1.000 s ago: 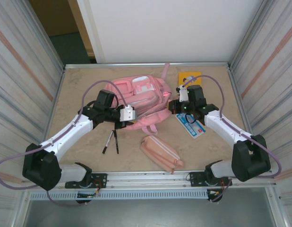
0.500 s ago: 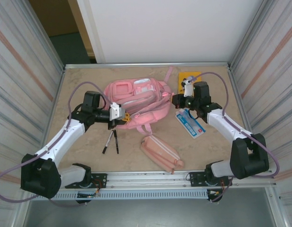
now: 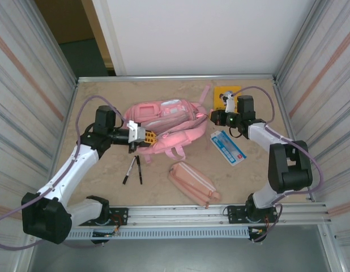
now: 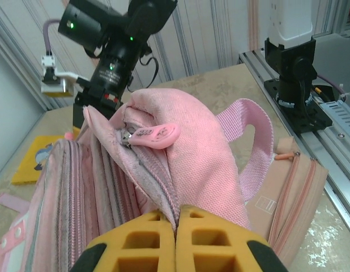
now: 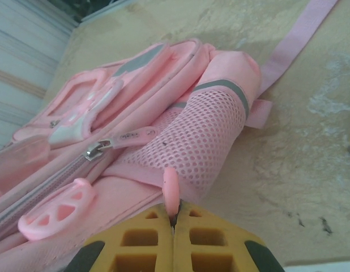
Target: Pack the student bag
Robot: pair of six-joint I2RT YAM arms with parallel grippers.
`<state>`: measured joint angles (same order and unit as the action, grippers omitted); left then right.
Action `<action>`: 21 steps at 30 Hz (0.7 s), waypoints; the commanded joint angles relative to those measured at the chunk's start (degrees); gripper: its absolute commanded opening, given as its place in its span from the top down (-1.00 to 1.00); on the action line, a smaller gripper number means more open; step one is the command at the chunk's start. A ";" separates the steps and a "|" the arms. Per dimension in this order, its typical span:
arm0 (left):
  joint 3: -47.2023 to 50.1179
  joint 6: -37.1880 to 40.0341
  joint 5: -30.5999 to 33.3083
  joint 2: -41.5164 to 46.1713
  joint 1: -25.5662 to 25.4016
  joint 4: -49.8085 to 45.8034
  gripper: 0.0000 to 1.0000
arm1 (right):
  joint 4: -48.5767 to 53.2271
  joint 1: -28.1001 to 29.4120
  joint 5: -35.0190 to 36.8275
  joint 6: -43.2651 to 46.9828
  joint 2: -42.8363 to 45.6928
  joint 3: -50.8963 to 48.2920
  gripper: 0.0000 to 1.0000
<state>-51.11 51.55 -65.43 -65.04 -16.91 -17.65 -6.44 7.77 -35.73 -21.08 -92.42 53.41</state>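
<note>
Student bag [image 3: 163, 122] sits mid-table toward far edge, strung between both arms. L gripper [image 3: 142, 136] clenched on fabric lip at bag's left end. R gripper [image 3: 214, 117] pinching small pink tab [image 5: 170, 190], prob. a zip pull, at right end. Looks like opening step: hold L as anchor, draw R along the zip line, not upward, w/ steady tension so tab doesn't slip out. Vs 1 s ago: L gripper raised, R gone slightly farther right, bag about same size & shape. Pencil case [image 3: 193, 182] and pens [image 3: 132, 169] unmoved.
</note>
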 commanded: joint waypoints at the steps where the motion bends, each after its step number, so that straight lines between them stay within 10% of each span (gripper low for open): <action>1: -4.02 -0.48 -9.68 0.98 0.19 3.46 1.00 | -4.19 -0.91 -1.73 -3.29 -3.27 2.00 0.91; 14: -7.06 -0.88 -10.23 -1.35 0.22 4.46 1.00 | -2.83 -1.08 -1.34 -8.78 -6.27 4.42 0.51; 21: -5.34 2.26 -4.62 -2.89 0.23 2.07 1.00 | 19.78 -0.22 9.18 -7.91 8.51 7.24 0.07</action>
<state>-54.92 50.81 -68.31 -67.57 -16.82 -16.47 2.96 7.05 -32.08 -29.58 -92.84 57.98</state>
